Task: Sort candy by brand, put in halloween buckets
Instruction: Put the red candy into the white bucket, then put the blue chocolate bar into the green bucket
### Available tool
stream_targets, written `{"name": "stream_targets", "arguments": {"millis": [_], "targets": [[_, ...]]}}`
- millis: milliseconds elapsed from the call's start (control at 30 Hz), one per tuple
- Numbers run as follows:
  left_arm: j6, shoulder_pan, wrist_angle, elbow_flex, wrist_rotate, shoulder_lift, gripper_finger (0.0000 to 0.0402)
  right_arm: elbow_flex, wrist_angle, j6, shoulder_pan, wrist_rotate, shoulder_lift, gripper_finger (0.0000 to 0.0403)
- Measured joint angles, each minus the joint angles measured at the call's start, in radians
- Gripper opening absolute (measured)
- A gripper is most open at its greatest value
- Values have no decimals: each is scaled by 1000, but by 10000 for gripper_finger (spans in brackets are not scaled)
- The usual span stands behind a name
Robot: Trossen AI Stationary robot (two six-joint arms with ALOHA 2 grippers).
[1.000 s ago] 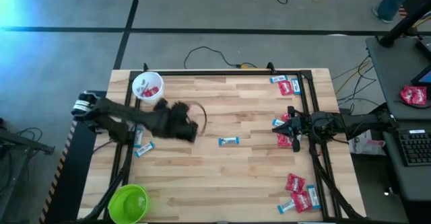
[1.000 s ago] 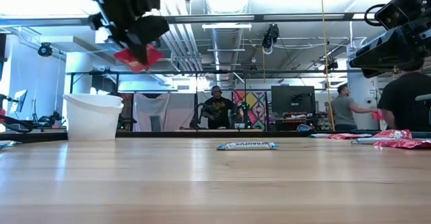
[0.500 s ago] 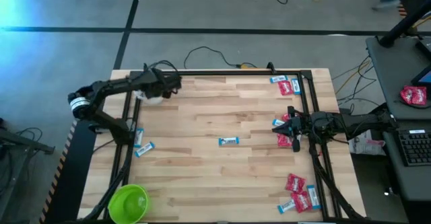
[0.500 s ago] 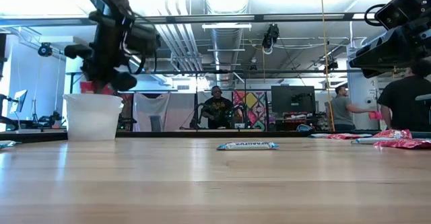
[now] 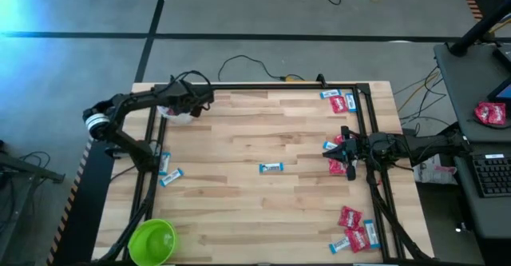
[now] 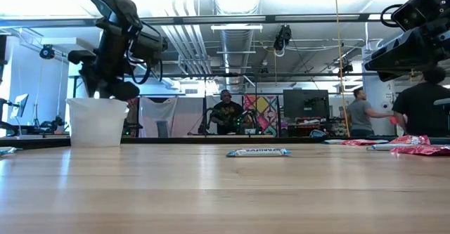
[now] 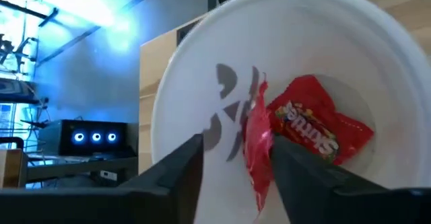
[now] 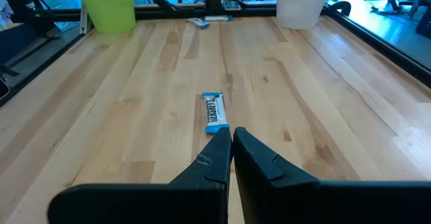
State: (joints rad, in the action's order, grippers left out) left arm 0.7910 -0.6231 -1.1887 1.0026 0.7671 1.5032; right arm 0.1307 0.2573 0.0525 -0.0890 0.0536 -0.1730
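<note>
Change: a second ago the left gripper [image 6: 112, 86] carried a red wrapped candy over the middle-left of the table; it now hangs over the white round bucket [image 6: 97, 122] at the upper left of the high view, and the candy has left its fingers.
Left gripper fingers: parted to a narrow gap, holding nothing; in the left wrist view the released red candy [image 7: 258, 143] stands on edge just beyond the gap, inside the bucket.
Writing: a second red wrapper [image 7: 322, 126] lying in the white bucket reads "Skittles" in white letters; print on the other wrappers is too small to read.
White bucket mark: a grey figure shows on its inner wall, shape unclear.
Right gripper [image 5: 346, 152]: at the right-middle of the high view, above loose red candies, fingers pressed together with nothing between them.
Blue-and-white candy bar [image 5: 271, 168]: alone at the table's centre, long axis running left to right in the high view, pointing lengthwise toward the right gripper in the right wrist view.
Other candy: red and blue pieces at the upper right and lower right of the high view; two blue bars [image 5: 167, 170] at the left edge.
Lime green round bucket [image 5: 152, 240]: lower left corner of the wooden table [image 5: 263, 210].
</note>
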Motion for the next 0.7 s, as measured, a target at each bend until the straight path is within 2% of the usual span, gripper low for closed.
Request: {"name": "stream_targets", "arguments": {"millis": [167,400,533,700], "targets": [[4,60,-72,52,-7,-17,205,0,0,0,0,0,0,9],[37,96,-213,190,-54,-23,258,0,0,0,0,0,0,9],[25,109,-259,265,-103,-25,279,0,0,0,0,0,0,9],[5,203,-304,375,-139,-29,293,0,0,0,0,0,0,9]]}}
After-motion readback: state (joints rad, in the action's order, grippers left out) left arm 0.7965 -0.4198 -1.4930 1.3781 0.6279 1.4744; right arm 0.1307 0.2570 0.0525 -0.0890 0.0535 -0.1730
